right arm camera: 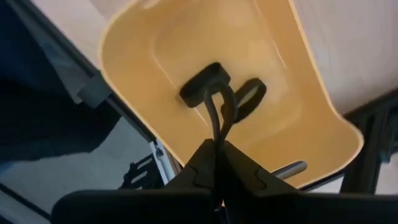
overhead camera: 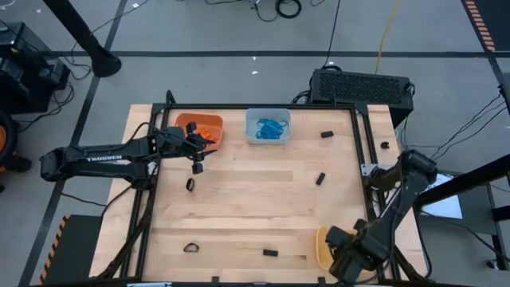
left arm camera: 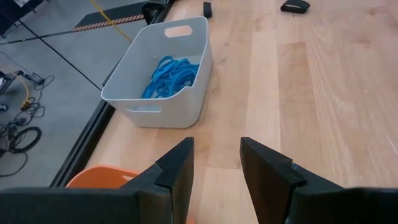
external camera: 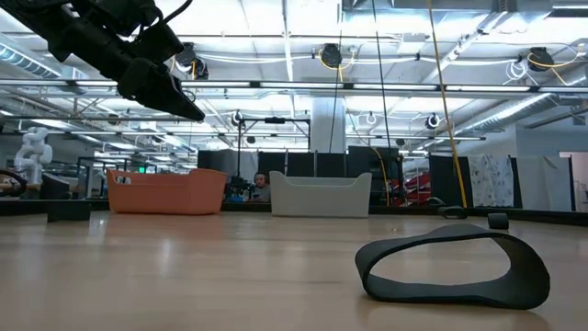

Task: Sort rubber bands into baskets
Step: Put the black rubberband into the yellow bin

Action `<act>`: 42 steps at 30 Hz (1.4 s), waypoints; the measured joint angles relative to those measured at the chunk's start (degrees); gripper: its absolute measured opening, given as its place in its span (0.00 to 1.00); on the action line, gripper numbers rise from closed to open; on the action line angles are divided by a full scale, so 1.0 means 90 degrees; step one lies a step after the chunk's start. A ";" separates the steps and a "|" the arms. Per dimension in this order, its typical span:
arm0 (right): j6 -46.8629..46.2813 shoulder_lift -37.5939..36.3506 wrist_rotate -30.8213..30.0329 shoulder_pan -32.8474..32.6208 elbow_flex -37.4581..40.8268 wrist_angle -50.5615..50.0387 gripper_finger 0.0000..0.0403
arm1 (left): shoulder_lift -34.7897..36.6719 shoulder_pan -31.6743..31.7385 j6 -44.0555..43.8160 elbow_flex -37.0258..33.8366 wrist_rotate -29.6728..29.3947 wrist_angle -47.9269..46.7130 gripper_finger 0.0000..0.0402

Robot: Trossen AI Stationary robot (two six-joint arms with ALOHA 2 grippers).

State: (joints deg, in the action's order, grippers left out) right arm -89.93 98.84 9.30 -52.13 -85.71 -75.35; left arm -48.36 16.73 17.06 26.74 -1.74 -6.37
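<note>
Baskets — pale one (left arm camera: 163,74) holds blue bands (left arm camera: 169,76); right jaws clamp black band (right arm camera: 217,115), left apart.

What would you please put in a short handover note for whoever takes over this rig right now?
Right gripper: shut on a black band, over the yellow basket, not yet released.
Left gripper: open, empty, beside the orange basket.
Done: blue bands in the pale basket; some black bands in the yellow basket.
Left: black bands loose on the table, such as one near the front.
</note>
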 joint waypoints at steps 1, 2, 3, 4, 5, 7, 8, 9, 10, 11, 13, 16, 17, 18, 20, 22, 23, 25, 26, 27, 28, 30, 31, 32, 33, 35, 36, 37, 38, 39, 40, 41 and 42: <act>-0.0118 0.0047 0.0003 -0.0057 0.0000 0.0000 0.03 | 0.0000 0.0000 0.0000 0.0000 -0.0002 0.0000 0.34; -0.0201 0.0102 0.0012 -0.0109 0.0000 -0.0004 0.04 | 0.0000 0.0000 -0.0002 0.0000 -0.0002 0.0000 0.34; -0.0266 0.0164 0.0087 -0.0160 0.0000 -0.0019 0.05 | 0.0000 0.0000 -0.0005 0.0000 -0.0001 0.0000 0.34; -0.0279 0.0227 0.0217 -0.0194 0.0000 -0.0052 0.06 | 0.0000 0.0000 -0.0013 0.0000 -0.0002 0.0000 0.34; -0.0275 0.0289 0.0371 -0.0225 0.0000 -0.0077 0.07 | 0.0000 0.0000 -0.0017 0.0000 -0.0002 0.0000 0.34; -0.0269 0.0406 0.0588 -0.0270 0.0000 -0.0075 0.09 | 0.0001 0.0000 -0.0019 0.0000 -0.0002 0.0002 0.34; -0.0259 0.0460 0.0625 -0.0285 0.0000 -0.0077 0.11 | 0.0000 0.0000 -0.0019 0.0000 -0.0002 0.0002 0.34; -0.0234 0.0496 0.0652 -0.0293 0.0000 -0.0079 0.13 | 0.0000 0.0000 -0.0017 0.0000 -0.0002 0.0000 0.34; -0.0216 0.0530 0.0656 -0.0304 0.0000 -0.0078 0.14 | 0.0000 0.0000 -0.0017 0.0000 -0.0002 0.0000 0.34; -0.0191 0.0551 0.0658 -0.0304 0.0000 -0.0083 0.16 | 0.0000 0.0000 -0.0017 0.0000 -0.0002 0.0004 0.34; -0.0156 0.0567 0.0649 -0.0283 0.0000 -0.0095 0.20 | 0.0000 0.0000 -0.0017 0.0000 -0.0002 0.0016 0.34; -0.0147 0.0567 0.0653 -0.0199 0.0000 -0.0154 0.26 | 0.0000 0.0000 -0.0017 0.0000 -0.0002 0.0049 0.34; -0.0146 0.0567 0.0652 -0.0167 0.0000 -0.0186 0.28 | 0.0000 0.0000 -0.0017 0.0000 -0.0002 0.0049 0.34; -0.0098 0.0567 0.0648 -0.0143 0.0000 -0.0213 0.30 | 0.0002 0.0000 -0.0017 0.0000 -0.0002 0.0049 0.34; 0.0032 0.0567 0.0641 -0.0091 0.0000 -0.0264 0.33 | 0.0000 0.0000 -0.0017 0.0000 -0.0002 0.0049 0.34; 0.0167 0.0567 0.0644 -0.0026 0.0000 -0.0334 0.36 | 0.0000 0.0000 -0.0017 0.0000 -0.0002 0.0053 0.34; 0.0177 0.0563 0.0655 0.0006 0.0000 -0.0407 0.37 | 0.0000 0.0000 -0.0017 0.0000 -0.0002 0.0053 0.34; 0.0186 0.0544 0.0657 0.0059 0.0000 -0.0514 0.39 | 0.0000 0.0000 -0.0017 0.0000 -0.0002 0.0053 0.34; 0.0187 0.0541 0.0684 0.0092 0.0000 -0.0543 0.40 | 0.0000 0.0000 -0.0017 0.0000 -0.0002 0.0053 0.34; 0.0187 0.0540 0.0695 0.0113 0.0000 -0.0592 0.40 | 0.0000 0.0000 -0.0017 0.0000 -0.0002 0.0053 0.34; 0.0186 0.0540 0.0694 0.0136 0.0000 -0.0658 0.41 | 0.0000 0.0000 -0.0017 0.0000 -0.0002 0.0053 0.34; 0.0188 0.0536 0.0550 0.0221 0.0000 -0.0827 0.42 | 0.0000 0.0000 -0.0017 0.0000 -0.0002 0.0056 0.34; 0.0190 0.0522 0.0365 0.0275 0.0000 -0.0948 0.42 | 0.0002 0.0000 -0.0017 0.0000 -0.0002 0.0058 0.34; 0.0177 0.0490 0.0099 0.0348 0.0000 -0.1074 0.42 | 0.0000 0.0000 -0.0017 0.0000 -0.0002 0.0081 0.34; 0.0121 0.0439 -0.0251 0.0448 0.0000 -0.1200 0.42 | 0.0000 0.0000 -0.0022 0.0000 -0.0002 0.0126 0.34; 0.0003 0.0271 -0.0989 0.0712 0.0000 -0.1385 0.42 | 0.0000 0.0000 -0.0024 0.0000 0.0000 0.0206 0.34; 0.0003 0.0164 -0.1336 0.0857 0.0000 -0.1442 0.42 | 0.0002 0.0000 -0.0024 0.0000 0.0010 0.0196 0.34; 0.0092 0.0049 -0.1592 0.1032 0.0000 -0.1516 0.42 | 0.0001 0.0000 -0.0026 0.0000 0.0019 0.0189 0.34; 0.0220 -0.0070 -0.1759 0.1229 0.0000 -0.1604 0.42 | 0.0000 0.0000 -0.0027 0.0000 0.0020 0.0193 0.34; 0.0404 -0.0189 -0.1880 0.1442 0.0001 -0.1655 0.42 | 0.0001 0.0000 -0.0027 0.0000 0.0022 0.0195 0.34; 0.0669 -0.0330 -0.1989 0.1677 0.0024 -0.1628 0.42 | 0.0000 0.0000 -0.0027 0.0000 0.0022 0.0200 0.34; 0.0951 -0.0507 -0.2100 0.1933 0.0112 -0.1583 0.42 | 0.0000 0.0000 -0.0027 0.0000 0.0024 0.0202 0.34; 0.1214 -0.0674 -0.2236 0.2210 0.0211 -0.1620 0.42 | 0.0000 0.0000 -0.0027 0.0000 0.0024 0.0206 0.34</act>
State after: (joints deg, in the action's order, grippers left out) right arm -79.00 92.77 -10.82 -32.24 -83.81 -89.94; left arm -48.36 16.73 16.82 26.74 -1.52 -4.51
